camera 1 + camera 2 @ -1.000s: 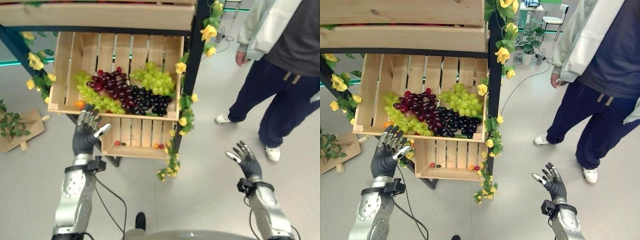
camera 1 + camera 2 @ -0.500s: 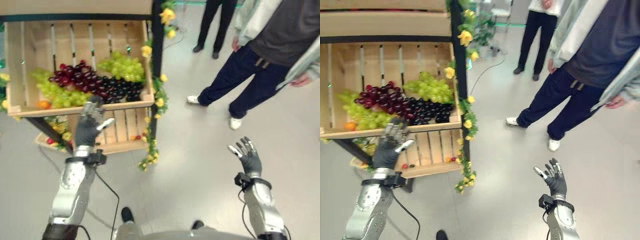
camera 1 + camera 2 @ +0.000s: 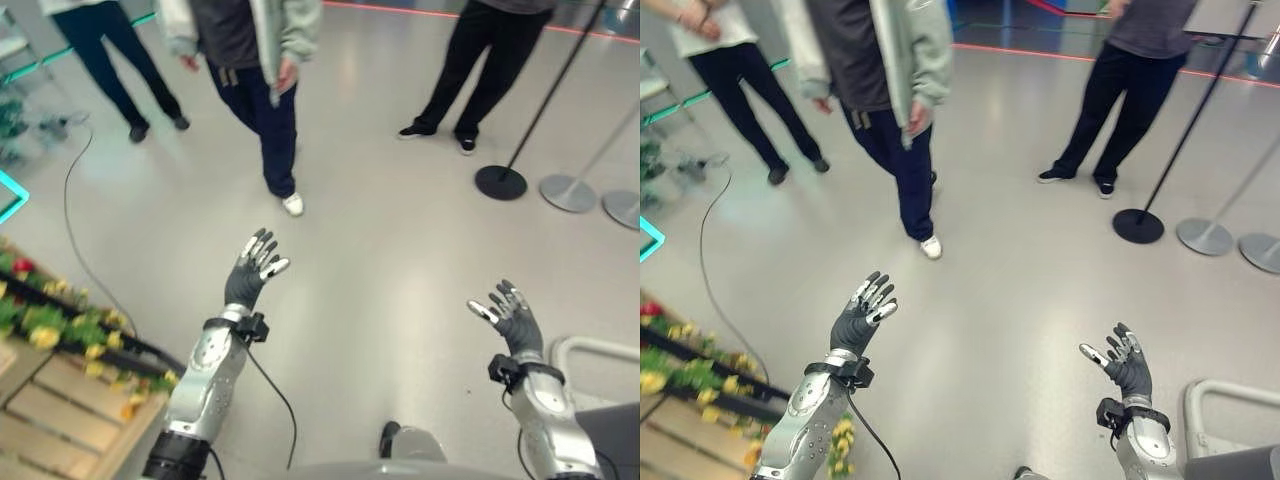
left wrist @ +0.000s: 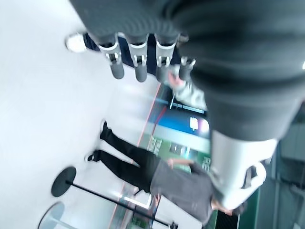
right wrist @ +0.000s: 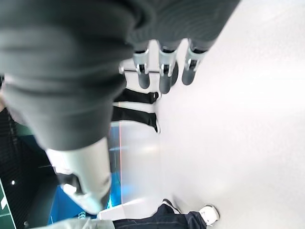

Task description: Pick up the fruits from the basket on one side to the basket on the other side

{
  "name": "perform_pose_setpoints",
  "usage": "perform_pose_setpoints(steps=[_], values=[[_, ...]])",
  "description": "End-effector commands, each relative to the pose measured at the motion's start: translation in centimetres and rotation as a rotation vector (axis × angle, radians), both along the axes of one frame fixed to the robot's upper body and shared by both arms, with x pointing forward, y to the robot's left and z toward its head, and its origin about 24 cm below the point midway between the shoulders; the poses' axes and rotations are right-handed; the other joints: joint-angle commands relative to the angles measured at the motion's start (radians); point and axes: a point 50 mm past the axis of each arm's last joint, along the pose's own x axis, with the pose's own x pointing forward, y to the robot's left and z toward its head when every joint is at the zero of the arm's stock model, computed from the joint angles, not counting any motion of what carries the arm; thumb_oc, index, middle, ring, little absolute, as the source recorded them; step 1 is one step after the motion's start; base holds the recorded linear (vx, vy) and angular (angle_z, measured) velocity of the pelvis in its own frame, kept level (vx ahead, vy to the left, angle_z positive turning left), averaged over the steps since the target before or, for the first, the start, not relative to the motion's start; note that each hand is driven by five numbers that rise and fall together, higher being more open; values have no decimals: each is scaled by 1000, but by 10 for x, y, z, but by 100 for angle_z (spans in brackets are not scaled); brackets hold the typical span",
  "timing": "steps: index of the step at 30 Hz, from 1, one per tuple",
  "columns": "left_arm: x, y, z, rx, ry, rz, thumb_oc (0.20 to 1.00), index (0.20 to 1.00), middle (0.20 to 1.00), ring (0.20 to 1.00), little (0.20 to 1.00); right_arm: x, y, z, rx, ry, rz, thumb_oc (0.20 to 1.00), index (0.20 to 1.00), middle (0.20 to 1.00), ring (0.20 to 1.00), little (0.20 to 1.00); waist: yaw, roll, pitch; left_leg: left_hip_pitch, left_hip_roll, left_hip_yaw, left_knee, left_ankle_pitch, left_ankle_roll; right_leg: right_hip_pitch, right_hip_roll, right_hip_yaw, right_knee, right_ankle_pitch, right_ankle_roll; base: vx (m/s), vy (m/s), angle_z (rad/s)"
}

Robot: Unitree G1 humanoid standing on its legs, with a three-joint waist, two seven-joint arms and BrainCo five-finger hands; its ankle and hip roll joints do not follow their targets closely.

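Grey floor [image 3: 380, 250] is seen all around, with three people standing at the far side: one in a light jacket [image 3: 875, 110], one in black trousers [image 3: 1120, 95], one at the far left [image 3: 735, 95]. A wooden crate [image 3: 60, 420] with yellow flowers [image 3: 45, 335] lies at the near left; whether it holds fruit cannot be told. Both the left hand [image 3: 252, 275] and the right hand [image 3: 508, 318] are raised with fingers spread, empty.

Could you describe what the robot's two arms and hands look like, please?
Both arms are silver-grey metal shells with a black band at the wrist. The left hand and right hand have a dark ribbed cover over the back and wrist, and silver fingers ending in dark tips, with a thumb set apart.
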Motion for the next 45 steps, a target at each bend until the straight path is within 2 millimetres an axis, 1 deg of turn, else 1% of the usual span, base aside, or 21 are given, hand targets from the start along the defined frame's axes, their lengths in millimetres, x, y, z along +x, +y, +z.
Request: perform_pose_setpoints(steps=[1,2,3,4,8,9,10,13,14,15,22,24,27,30,32,34,37,40,42,44,45], values=[[2,4,25,-28,-121,16,1000,1000,1000,1000,1000,19,-1,37,-37,-179,21,1000,1000,1000,1000,1000,22,-35,57,-144,-78,-181,279,-81,6,171,42,128,-254,-14,38,162,-95,-77],[-4,4,15,-38,-82,28,1000,1000,1000,1000,1000,17,1,32,-32,-156,45,1000,1000,1000,1000,1000,54,-54,66,-211,-249,-314,413,-170,42,194,54,201,-276,-12,27,118,-42,-47],[-4,4,15,-37,-82,28,1000,1000,1000,1000,1000,17,1,32,-32,-156,45,1000,1000,1000,1000,1000,53,-57,63,-214,-253,-313,410,-166,44,191,49,201,-277,-9,28,227,26,-113],[-7,4,9,-40,-57,43,1000,1000,1000,1000,1000,13,1,28,-31,-131,47,1000,1000,1000,1000,1000,83,-53,79,-282,-347,-407,390,-218,57,223,53,269,-280,-5,45,130,40,-126],[-8,12,10,-9,-64,89,1000,1000,1000,1000,1000,13,0,21,-22,-107,41,1000,1000,1000,1000,1000,113,-34,76,-278,-375,-510,144,-281,76,231,47,376,-278,-7,85,192,161,-105],[-8,13,9,-13,-62,95,1000,1000,1000,1000,1000,13,-1,19,-20,-97,38,1000,1000,1000,1000,1000,123,-35,68,-276,-361,-547,5,-269,70,227,45,406,-281,-11,91,441,286,-130],[-5,16,10,13,-65,125,1000,1000,1000,1000,1000,17,0,15,-19,-85,34,1000,1000,1000,1000,1000,153,-21,56,-261,-342,-713,-261,-185,41,238,72,494,-292,-27,99,347,191,-132],[-3,17,11,36,-76,126,1000,1000,1000,1000,1000,21,0,20,-43,-98,52,1000,1000,1000,1000,1000,153,-6,45,-240,-306,-783,-370,-118,10,233,89,542,-286,-33,102,244,162,-150],[-1,17,14,56,-90,147,1000,1000,1000,1000,1000,20,-4,25,-47,-124,26,1000,1000,1000,1000,1000,136,-1,44,-268,-261,-708,-436,-83,2,246,76,545,-284,-53,112,260,267,-109],[-1,17,11,60,-84,144,1000,1000,1000,1000,1000,22,-1,24,-24,-119,35,1000,1000,1000,1000,1000,126,-8,38,-246,-287,-710,-360,-148,30,242,63,574,-247,-67,124,257,269,-67],[9,18,13,155,-66,115,1000,1000,1000,1000,1000,20,13,23,59,-147,51,1000,1000,1000,1000,1000,52,-50,43,-125,-266,-500,-487,-165,90,22,49,536,113,-37,216,155,187,-85],[12,20,18,181,-83,116,1000,1000,1000,1000,1000,20,14,26,74,-168,33,1000,1000,1000,1000,1000,36,-46,61,-102,-244,-432,-509,-170,100,-70,41,437,173,1,220,58,204,-115],[13,21,16,185,-76,114,1000,1000,1000,1000,1000,16,14,18,100,-147,6,1000,1000,1000,1000,1000,14,-53,62,-62,-254,-337,-499,-209,101,-78,14,320,25,24,196,127,107,-121],[14,25,22,186,-101,132,1000,1000,1000,1000,1000,15,12,19,89,-155,-7,1000,1000,1000,1000,1000,16,-48,60,-35,-231,-222,-475,-249,89,-76,-79,146,-126,103,189,97,-53,-103],[15,26,25,189,-116,135,1000,1000,1000,1000,1000,16,12,20,77,-157,-7,1000,1000,1000,1000,1000,18,-46,65,1,-216,-155,-464,-274,78,-65,-133,83,-175,160,211,122,-75,-118],[17,27,28,179,-128,145,1000,1000,1000,1000,1000,17,10,21,50,-154,4,1000,1000,1000,1000,1000,22,-43,61,28,-217,-81,-436,-304,78,-68,-205,-14,-131,193,221,98,-79,-113],[18,26,29,163,-133,144,1000,1000,1000,1000,1000,20,11,25,25,-159,33,1000,1000,1000,1000,1000,17,-28,58,53,-203,-45,-414,-341,80,-81,-220,-29,-40,153,227,61,-85,-107],[15,27,23,139,-111,151,1000,1000,1000,1000,1000,19,14,23,6,-136,73,1000,1000,1000,1000,1000,13,-33,35,45,-166,7,-285,-368,51,-6,-165,-34,-178,149,207,151,-319,-98],[14,25,17,101,-83,149,1000,1000,1000,1000,1000,21,13,23,-19,-121,85,1000,1000,1000,1000,1000,20,-28,37,24,-145,-54,-138,-330,37,16,-109,2,-186,114,172,163,-322,-77],[12,27,13,64,-70,169,1000,1000,1000,1000,1000,24,13,28,-27,-136,109,1000,1000,1000,1000,1000,15,-31,42,-25,-154,-132,38,-216,6,27,-58,23,-197,84,113,158,-471,-125],[5,30,6,51,-37,185,1000,1000,1000,1000,1000,24,14,27,-25,-128,127,1000,1000,1000,1000,1000,28,-41,57,-81,-140,-214,310,-115,3,86,15,71,-258,52,62,224,-462,-131]])
